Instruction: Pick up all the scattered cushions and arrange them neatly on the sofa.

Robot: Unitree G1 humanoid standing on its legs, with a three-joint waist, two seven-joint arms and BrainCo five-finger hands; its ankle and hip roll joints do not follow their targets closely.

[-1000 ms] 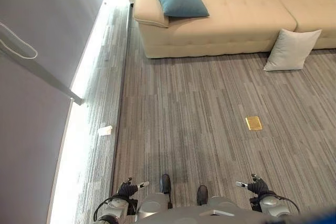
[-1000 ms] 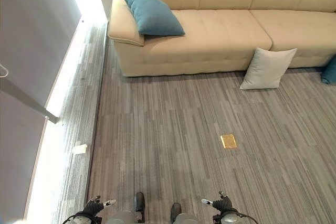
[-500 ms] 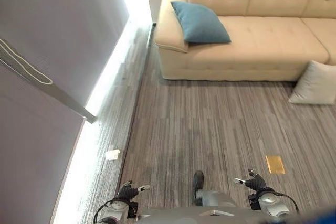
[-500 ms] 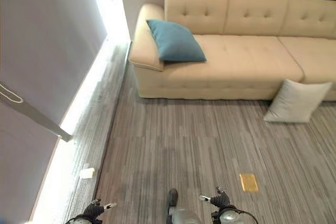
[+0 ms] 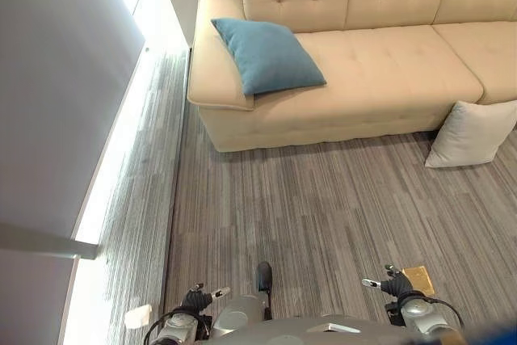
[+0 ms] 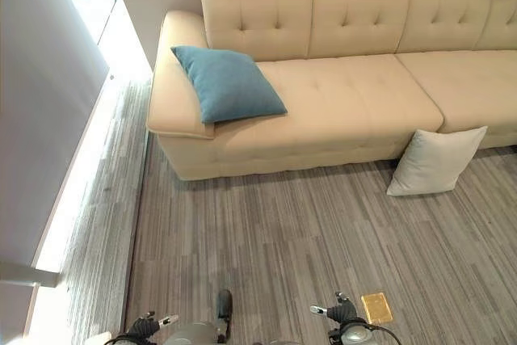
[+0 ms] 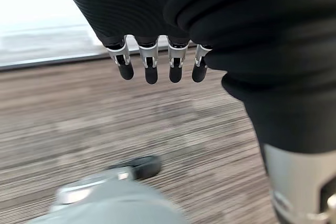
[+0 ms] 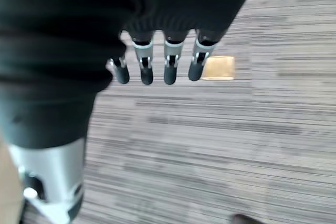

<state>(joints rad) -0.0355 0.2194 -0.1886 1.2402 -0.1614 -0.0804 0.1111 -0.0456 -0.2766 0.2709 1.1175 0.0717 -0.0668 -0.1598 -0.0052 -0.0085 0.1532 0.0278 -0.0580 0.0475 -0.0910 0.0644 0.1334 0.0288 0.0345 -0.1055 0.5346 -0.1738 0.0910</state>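
Note:
A teal cushion [image 5: 266,54] leans against the left armrest of the cream sofa [image 5: 388,62]. On the floor a white cushion [image 5: 470,133] is propped against the sofa's front, at the right. Both hands hang low at the bottom edge, far from the cushions. My left hand [image 5: 196,298] is open and empty, its fingers [image 7: 151,66] straight above the carpet. The right hand [image 5: 394,283] is open too, its fingers [image 8: 169,64] straight and holding nothing.
Grey striped carpet lies between me and the sofa. A small gold floor plate [image 5: 418,279] sits by the right hand. A grey wall with a bright strip of light [image 5: 113,159] runs along the left. A small white object [image 5: 137,316] lies at the wall's foot.
I have walked forward, so the whole scene has shifted: the sofa now lies nearer and more of its back shows. Both hands stay low and open.

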